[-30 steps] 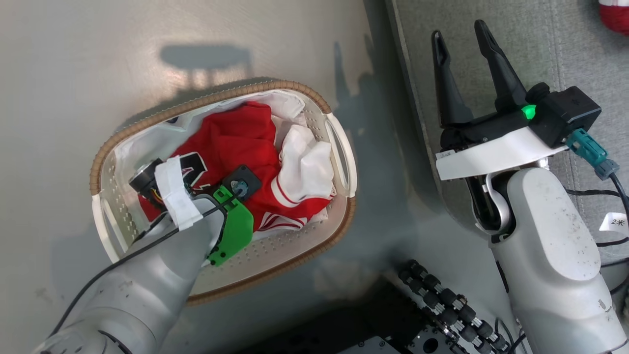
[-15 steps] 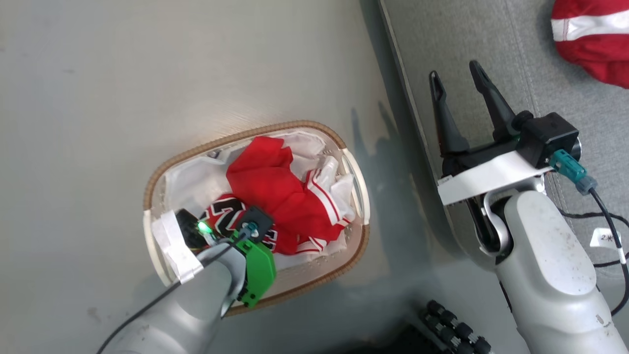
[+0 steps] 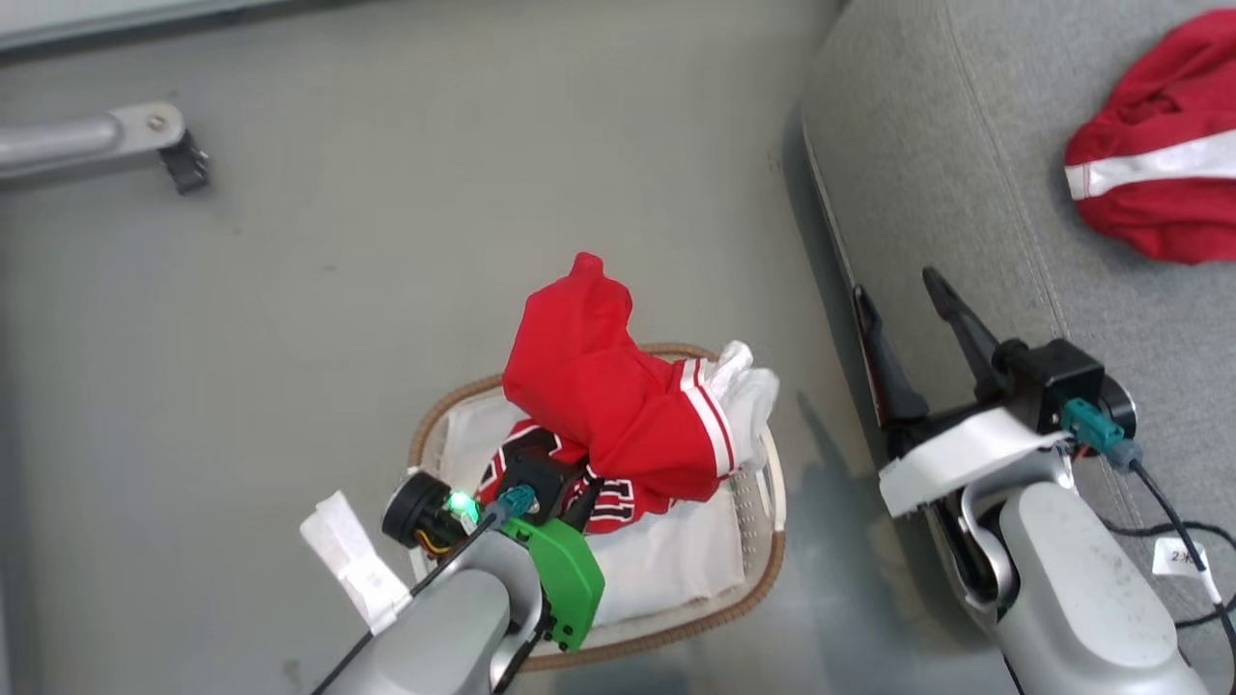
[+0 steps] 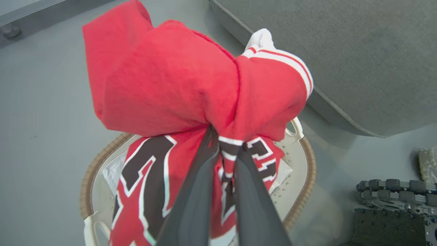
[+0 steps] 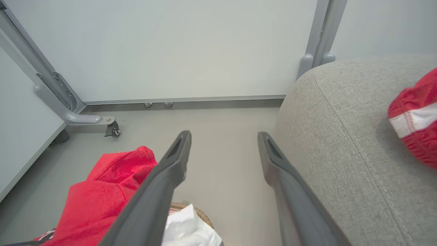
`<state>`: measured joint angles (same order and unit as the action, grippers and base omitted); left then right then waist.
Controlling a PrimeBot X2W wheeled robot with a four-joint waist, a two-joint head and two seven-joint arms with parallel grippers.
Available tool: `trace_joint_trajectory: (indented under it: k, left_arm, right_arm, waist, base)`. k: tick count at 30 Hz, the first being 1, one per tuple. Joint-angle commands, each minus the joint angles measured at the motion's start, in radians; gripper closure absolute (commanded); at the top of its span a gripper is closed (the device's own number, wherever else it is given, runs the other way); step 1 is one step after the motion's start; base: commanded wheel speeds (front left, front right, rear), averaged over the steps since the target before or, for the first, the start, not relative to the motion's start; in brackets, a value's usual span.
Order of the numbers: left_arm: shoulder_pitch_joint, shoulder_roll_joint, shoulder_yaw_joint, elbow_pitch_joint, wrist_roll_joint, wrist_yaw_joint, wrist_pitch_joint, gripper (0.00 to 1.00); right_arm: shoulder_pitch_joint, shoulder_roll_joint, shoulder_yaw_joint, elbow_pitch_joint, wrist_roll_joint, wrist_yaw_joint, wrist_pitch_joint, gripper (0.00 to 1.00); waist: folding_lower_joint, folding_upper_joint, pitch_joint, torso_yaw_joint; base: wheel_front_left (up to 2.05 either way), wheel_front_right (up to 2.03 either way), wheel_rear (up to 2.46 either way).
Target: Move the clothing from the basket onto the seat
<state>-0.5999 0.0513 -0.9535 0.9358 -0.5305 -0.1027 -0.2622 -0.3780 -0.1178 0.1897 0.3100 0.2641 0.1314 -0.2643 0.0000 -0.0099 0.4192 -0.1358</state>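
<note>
We hold the clothing [image 4: 170, 85] pinched between the closed fingers of our left gripper [image 4: 226, 140], bunched just above the basket [image 3: 768, 569], with its lettered end hanging down into it. Gripping near the middle keeps the fabric gathered, we judge, for the carry to the seat [image 3: 966, 174]. Our right gripper [image 5: 224, 135] hangs open and empty beside the seat's edge, out of the way. The left wrist view shows the pinch itself, which fabric hides in the head view; the head view shows another red garment [image 3: 1149, 183] lying on the seat.

Bright, even light, soft shadows; wrist views bend at the edges.
</note>
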Motion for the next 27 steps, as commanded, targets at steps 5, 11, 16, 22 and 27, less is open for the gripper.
trace_joint_trajectory:
  k: [5,11,16,22,27]
  left_arm:
    - [0.095,0.002,0.105,-0.114,0.027,0.007,-0.004,1.00]
    - [0.172,0.008,0.232,-0.232,0.068,0.007,-0.004,1.00]
    - [0.220,0.009,0.333,-0.328,0.095,-0.003,-0.004,1.00]
    - [0.249,0.002,0.419,-0.458,0.080,-0.018,-0.004,1.00]
    - [0.253,0.000,0.437,-0.560,0.072,-0.023,-0.004,1.00]
  right_arm:
    - [0.081,-0.012,-0.005,0.017,0.004,-0.001,0.000,0.00]
    - [0.151,-0.008,0.000,0.031,0.009,-0.001,0.000,0.00]
    - [0.188,-0.004,0.008,0.041,0.010,-0.001,0.000,0.00]
    - [0.228,-0.002,0.014,0.050,0.018,-0.001,0.000,0.00]
    - [0.254,0.006,0.029,0.056,0.018,-0.001,0.000,0.00]
  waist:
    - [0.0000,0.0099,-0.198,0.115]
    - [0.0000,0.0099,-0.277,0.133]
    - [0.0000,0.0099,-0.326,0.139]
    - [0.0000,0.0099,-0.371,0.144]
    - [0.0000,0.0099,-0.390,0.138]
  base:
    - [0.00,0.00,0.00]
    - [0.00,0.00,0.00]
    - [0.00,0.00,0.00]
    - [0.00,0.00,0.00]
    - [0.00,0.00,0.00]
